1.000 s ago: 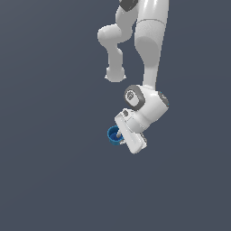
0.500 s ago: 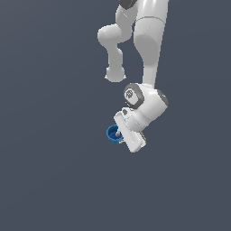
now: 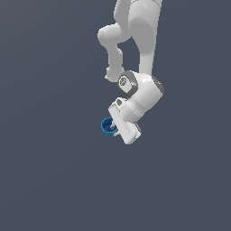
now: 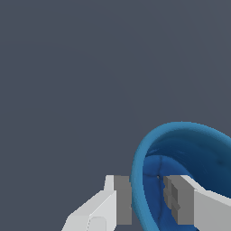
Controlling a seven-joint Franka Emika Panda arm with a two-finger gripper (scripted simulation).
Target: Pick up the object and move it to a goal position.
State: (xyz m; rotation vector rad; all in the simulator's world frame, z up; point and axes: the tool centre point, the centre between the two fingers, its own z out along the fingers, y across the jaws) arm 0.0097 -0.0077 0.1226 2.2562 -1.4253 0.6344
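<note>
gripper [image 4: 148, 200] pinched on blue cup [image 3: 108, 127] wall, one finger [image 4: 180, 198] inside, one outside the rim

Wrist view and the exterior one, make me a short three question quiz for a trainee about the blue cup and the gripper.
1. True or false: the gripper straddles the wall of the blue cup, one finger inside.
2. In the exterior view, the cup shows on which side of the gripper? A) the view's left B) the view's right C) directly above
3. Fill in: the cup's opening is tipped toward the ____ camera.

Key: 1 true. 2 A. 3 wrist.
</note>
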